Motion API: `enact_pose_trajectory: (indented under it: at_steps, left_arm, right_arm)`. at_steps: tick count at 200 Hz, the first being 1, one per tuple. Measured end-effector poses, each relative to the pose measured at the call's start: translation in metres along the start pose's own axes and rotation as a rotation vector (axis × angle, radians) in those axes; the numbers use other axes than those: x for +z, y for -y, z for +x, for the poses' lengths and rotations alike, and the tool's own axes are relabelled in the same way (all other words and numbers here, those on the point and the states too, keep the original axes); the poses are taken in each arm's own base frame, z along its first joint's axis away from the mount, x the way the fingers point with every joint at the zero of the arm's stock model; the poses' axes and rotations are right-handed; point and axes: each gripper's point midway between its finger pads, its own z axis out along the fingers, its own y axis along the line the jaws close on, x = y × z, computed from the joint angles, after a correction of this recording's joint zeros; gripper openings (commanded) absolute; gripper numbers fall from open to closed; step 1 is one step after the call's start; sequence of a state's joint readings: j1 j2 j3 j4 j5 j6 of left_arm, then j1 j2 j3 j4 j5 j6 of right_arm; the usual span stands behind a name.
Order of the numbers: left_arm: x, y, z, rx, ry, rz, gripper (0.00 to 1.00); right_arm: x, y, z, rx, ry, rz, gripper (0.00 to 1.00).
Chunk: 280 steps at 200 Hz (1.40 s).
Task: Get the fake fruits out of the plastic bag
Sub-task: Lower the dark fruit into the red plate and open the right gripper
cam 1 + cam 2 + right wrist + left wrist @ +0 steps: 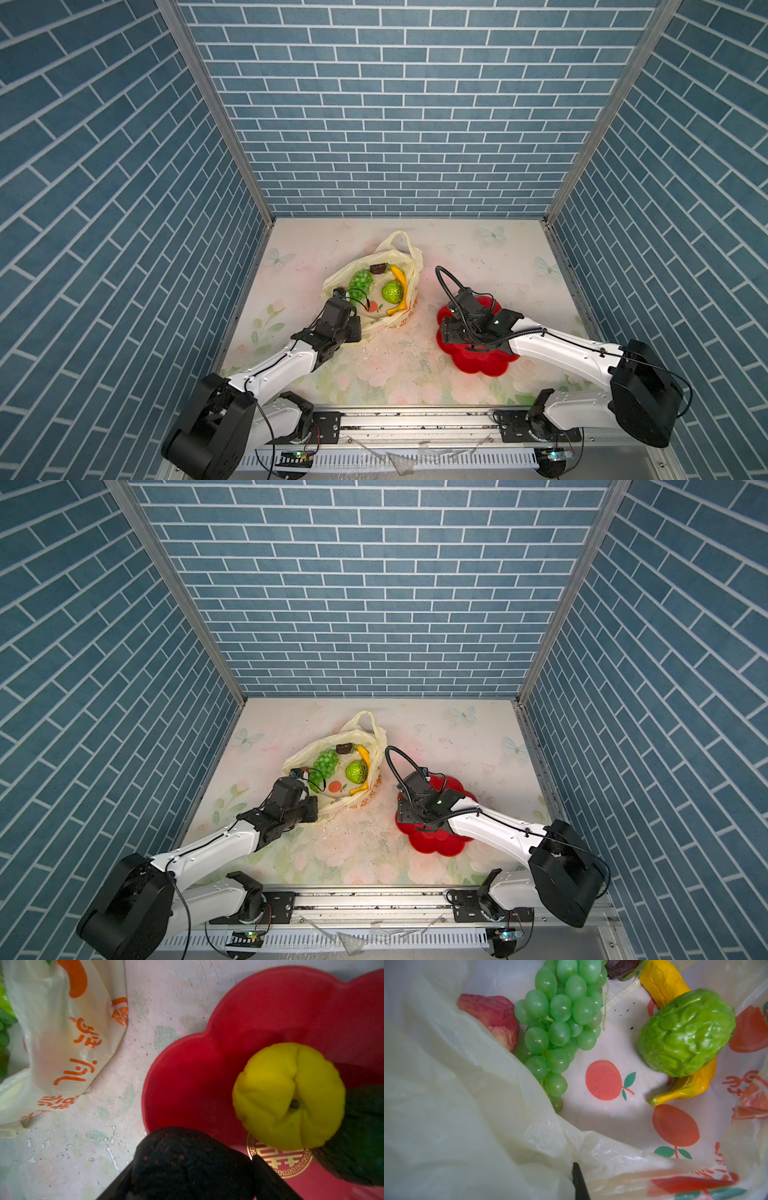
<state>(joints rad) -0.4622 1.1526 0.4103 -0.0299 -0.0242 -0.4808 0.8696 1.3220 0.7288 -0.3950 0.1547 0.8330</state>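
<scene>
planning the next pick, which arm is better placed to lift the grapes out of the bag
Right, probably. The left gripper is shut on the bag, holding it open. The right gripper holds a dark fruit over the plate beside the bag; once it drops that, it can reach in.

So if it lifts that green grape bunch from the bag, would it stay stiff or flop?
Probably flops a little: the grape bunch is many separate berries on thin stems. Their glossy, rounded skins look slippery, so a pinch might slide off.

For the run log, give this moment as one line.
left end effector: pinching plastic bag | right end effector: gripping dark fruit over red plate
</scene>
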Motion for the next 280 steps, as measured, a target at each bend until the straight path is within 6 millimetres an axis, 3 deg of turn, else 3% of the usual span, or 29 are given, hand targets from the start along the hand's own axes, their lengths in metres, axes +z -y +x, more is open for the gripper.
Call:
enact_pose_trajectory:
  at_steps: [73,280]
  left_arm:
    - [0.0,0.001,-0.001,-0.001,0.005,0.002,0.0]
    - [0.001,-0.001,0.002,-0.001,0.002,0.001,0.0]
  right_arm:
    - [0.011,0.008,0.003,0.04,0.041,0.001,0.79]
    - [0.01,0.013,0.004,0.057,0.054,0.013,0.96]
